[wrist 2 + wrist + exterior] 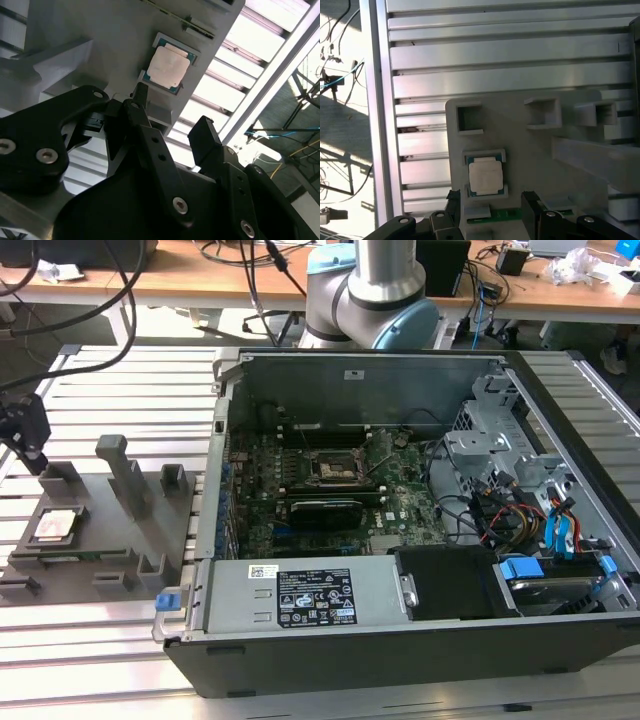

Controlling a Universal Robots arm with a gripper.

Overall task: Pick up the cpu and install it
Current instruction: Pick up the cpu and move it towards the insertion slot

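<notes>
The cpu [55, 525] lies flat in its own shallow square pocket of the grey tray [100, 540], at the tray's end on the exterior view's left. Its silvery metal top faces up, and its edges run square with the pocket's low walls. It is square, so I cannot name a long axis. In both wrist views the cpu [485, 178] [169, 68] shows whole, its thin green border just inside the pocket.

My hand [36, 460] hangs above that same end of the tray, apart from the cpu and touching nothing. Its two black fingers [530, 200] stand wide apart and hold nothing. In the second wrist view my hand [172, 112] frames the tray, with the cpu seen just beyond the fingertips.

A narrow green board [500, 214] sits in a slot of the tray just beside the cpu's pocket. The tray rests on a slatted metal surface [120, 390]. Beside the tray, to the exterior view's right, an open computer case [400, 640] lies on its side and holds a motherboard with a black socket [335, 468], cables and drives.
</notes>
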